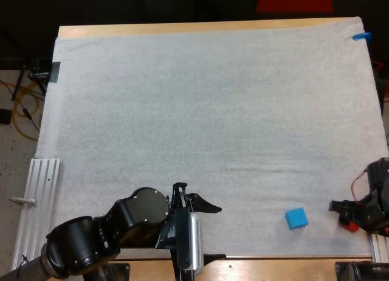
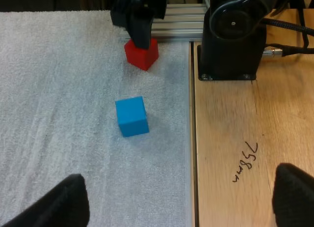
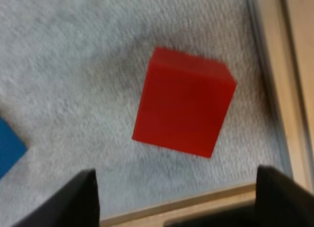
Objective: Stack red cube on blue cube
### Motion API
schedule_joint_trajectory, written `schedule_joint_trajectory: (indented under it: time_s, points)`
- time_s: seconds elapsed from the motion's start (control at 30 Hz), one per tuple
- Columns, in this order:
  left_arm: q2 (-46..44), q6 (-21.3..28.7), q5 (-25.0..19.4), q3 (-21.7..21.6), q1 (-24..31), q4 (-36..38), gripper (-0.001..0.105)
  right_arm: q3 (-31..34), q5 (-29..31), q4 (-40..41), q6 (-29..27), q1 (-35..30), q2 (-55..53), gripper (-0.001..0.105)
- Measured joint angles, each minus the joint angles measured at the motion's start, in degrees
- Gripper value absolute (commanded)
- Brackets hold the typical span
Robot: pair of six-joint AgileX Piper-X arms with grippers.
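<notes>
At the near edge of the desk [image 1: 273, 270], the left arm [image 1: 121, 223] comes in low from the corner and points right, along the front of the white mat [image 1: 213, 111]. The left jaws stand wide apart and hold nothing. In the left wrist view they look out over mat and wood, toward both cubes.

Farther right, near the mat's front right corner, the blue cube [image 1: 296, 218] sits flat on the mat, touching nothing. Near it, toward the right border of the mat, is the red cube [image 1: 348, 225]. It rests on the mat too, apart from the blue cube and not stacked on it, and is turned a little askew to the mat's edge.

The right arm [image 1: 377, 202] reaches in from the right edge and hangs over the red cube, partly hiding it in the high view. The right jaws are spread wide, one to each side of the red cube. In the right wrist view, mat shows between the cube and each of them, so nothing is gripped.

The right arm's black base [image 2: 235, 35] stands on the wood just beside the mat. Beyond the cubes the mat runs on to the desk's far edge, where a strip of wood shows.
</notes>
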Motion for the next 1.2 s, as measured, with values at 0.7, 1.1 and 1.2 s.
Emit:
schedule_joint_trajectory:
  time_s: [0.7, 1.1, 1.2]
  points:
    - [0.0, 0.0, 0.0, 0.0, 0.0, 0.0, 0.073, 0.0, 0.4, -7.4, 0.0, 0.0, 17.3, 0.063]
    - [0.0, 0.0, 0.0, 0.0, 0.0, 0.0, 0.073, -0.2, 0.4, -9.9, -0.3, 0.0, 21.7, 0.018]
    - [0.0, 0.0, 0.0, 0.0, 0.0, 0.0, 0.073, -0.2, 0.4, -9.9, -1.4, 0.0, 21.7, 0.005]
